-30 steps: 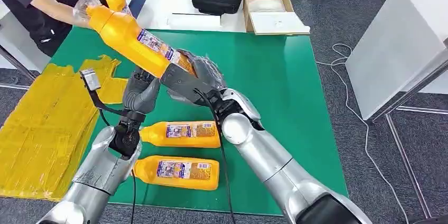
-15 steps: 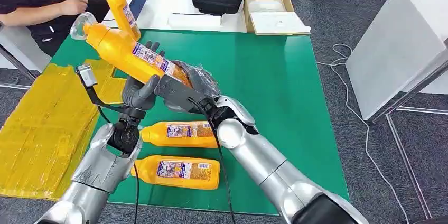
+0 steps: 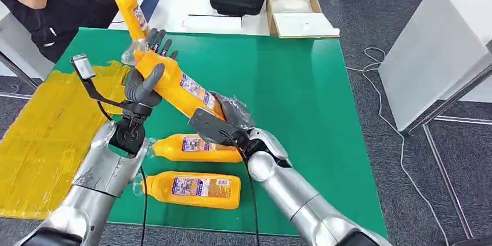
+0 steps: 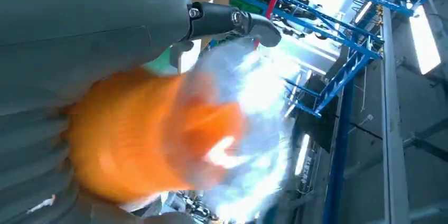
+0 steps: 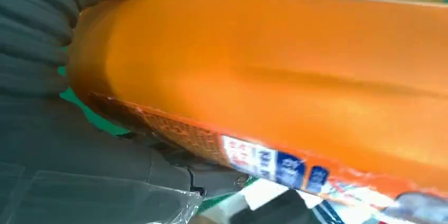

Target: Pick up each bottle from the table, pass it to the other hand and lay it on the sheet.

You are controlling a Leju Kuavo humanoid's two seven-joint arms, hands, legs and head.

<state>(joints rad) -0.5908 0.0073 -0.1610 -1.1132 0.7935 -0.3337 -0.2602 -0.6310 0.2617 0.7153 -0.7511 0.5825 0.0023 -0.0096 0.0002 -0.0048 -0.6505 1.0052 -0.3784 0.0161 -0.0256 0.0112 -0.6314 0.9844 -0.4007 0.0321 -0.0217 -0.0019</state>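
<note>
Left wrist view: blurred orange bottle neck, gripped by the left hand, fingers partly hidden.

Held bottle's cap end blurred.
</note>
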